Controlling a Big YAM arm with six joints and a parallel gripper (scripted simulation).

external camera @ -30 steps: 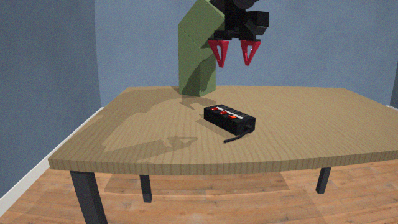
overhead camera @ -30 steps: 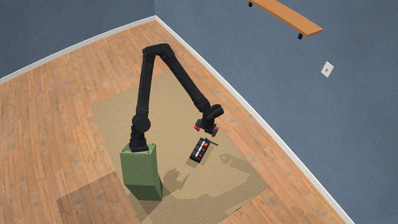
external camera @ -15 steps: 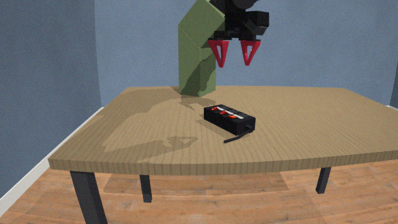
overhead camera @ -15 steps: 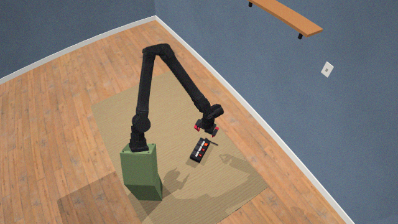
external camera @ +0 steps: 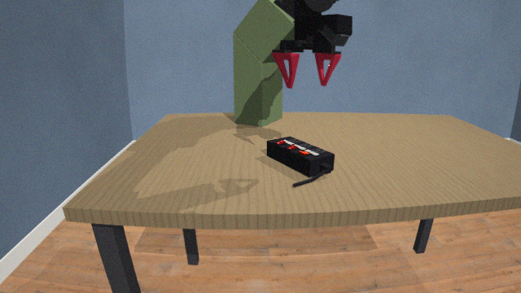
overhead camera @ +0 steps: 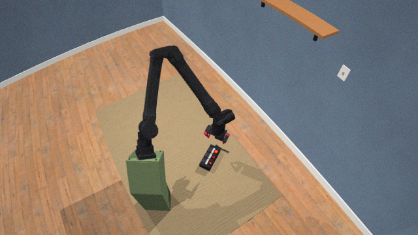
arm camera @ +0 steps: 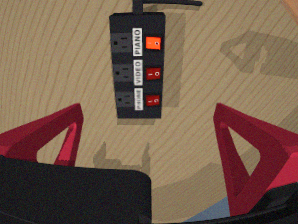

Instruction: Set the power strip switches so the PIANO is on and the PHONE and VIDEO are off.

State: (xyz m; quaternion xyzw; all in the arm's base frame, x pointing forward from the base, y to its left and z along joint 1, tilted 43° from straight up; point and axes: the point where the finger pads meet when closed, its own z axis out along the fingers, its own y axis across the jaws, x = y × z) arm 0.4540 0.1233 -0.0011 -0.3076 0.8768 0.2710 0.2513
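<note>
A black power strip (arm camera: 137,63) lies flat on the wooden table, right way up, with its cord at the far end. It also shows in the top view (overhead camera: 209,157) and the exterior view (external camera: 300,155). It has three red rocker switches. The one by the PIANO label (arm camera: 153,43) is bright orange-red. The middle switch (arm camera: 153,74) and the near switch (arm camera: 153,102) are dark red; the middle label reads VIDEO, the near one is too small to read. My gripper (external camera: 306,73) with red fingers is open and empty, well above the strip. It also shows in the wrist view (arm camera: 149,143).
The green pedestal (external camera: 257,69) that carries the arm stands at the back of the table. The strip's short black cord (external camera: 310,179) points toward the table's front edge.
</note>
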